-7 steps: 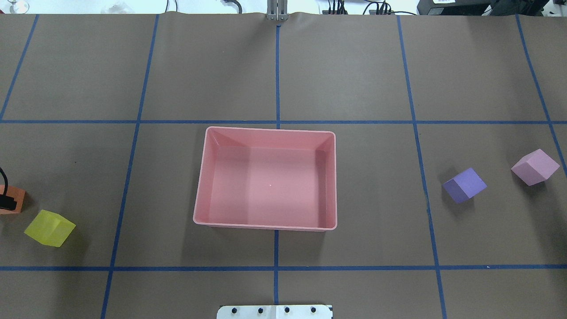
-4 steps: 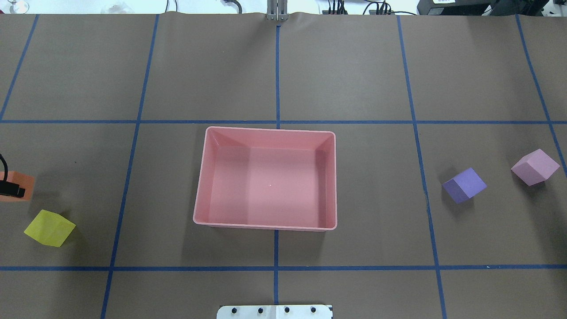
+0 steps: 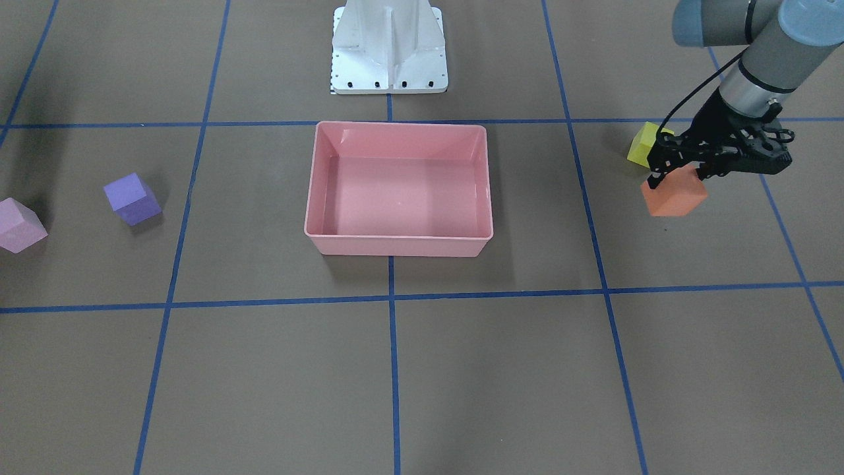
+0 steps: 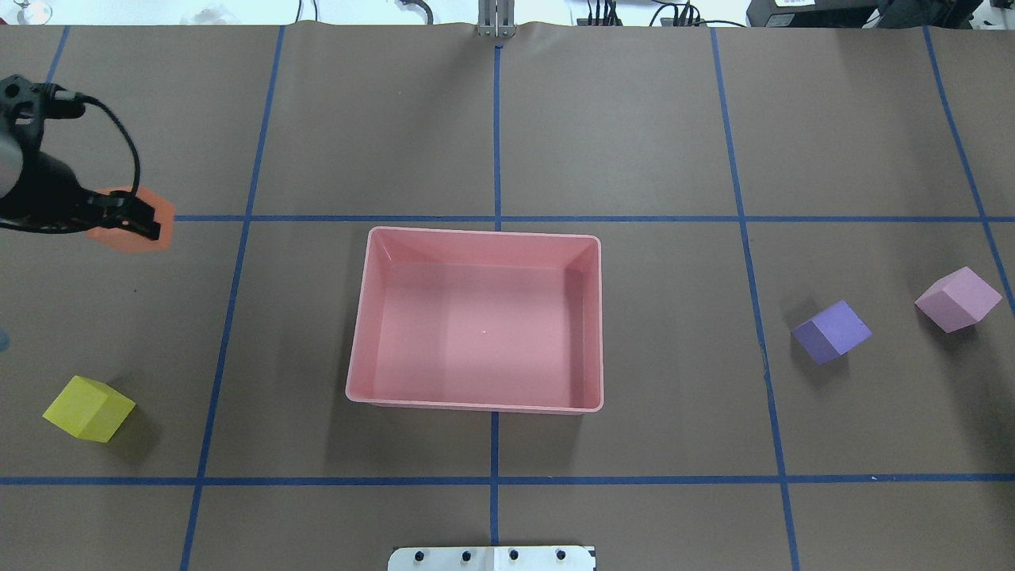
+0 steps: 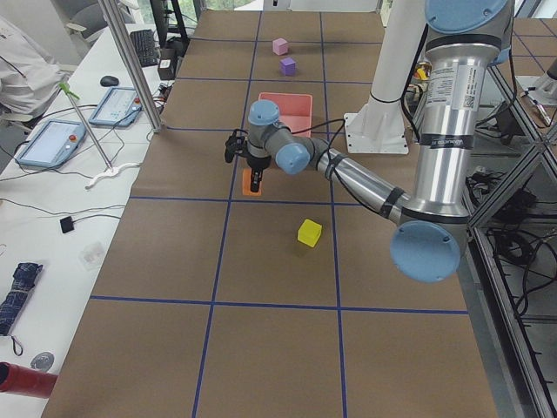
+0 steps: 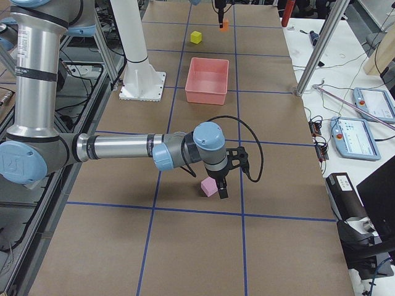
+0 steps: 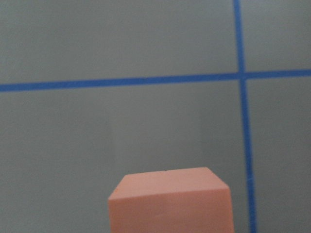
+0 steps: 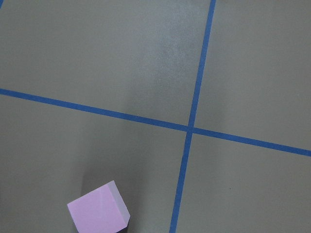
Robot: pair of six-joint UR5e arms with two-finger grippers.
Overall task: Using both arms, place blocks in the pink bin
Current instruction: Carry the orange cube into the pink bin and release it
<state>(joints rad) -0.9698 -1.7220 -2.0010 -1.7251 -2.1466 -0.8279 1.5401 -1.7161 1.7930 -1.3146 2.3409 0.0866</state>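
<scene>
My left gripper [image 4: 127,216] is shut on the orange block [image 4: 127,242] and holds it above the table, left of the pink bin [image 4: 476,231]. The front view shows the same grip [image 3: 680,173] on the orange block [image 3: 674,196]. The yellow block [image 4: 87,408] lies on the table nearer the robot. The purple block [image 4: 831,331] and the light pink block [image 4: 958,298] lie right of the bin, which holds nothing. My right gripper [image 6: 219,185] hovers by the light pink block [image 6: 210,186]; it shows only in the exterior right view, so I cannot tell whether it is open or shut.
The white base pedestal [image 4: 492,557] stands at the near table edge behind the bin. Blue tape lines grid the brown table. Aluminium posts [image 6: 321,46] and operator tablets [image 6: 373,105] stand along the far side.
My left gripper has risen with the orange block and carried it away from the robot and towards the bin. The other blocks and the bin have not moved.
</scene>
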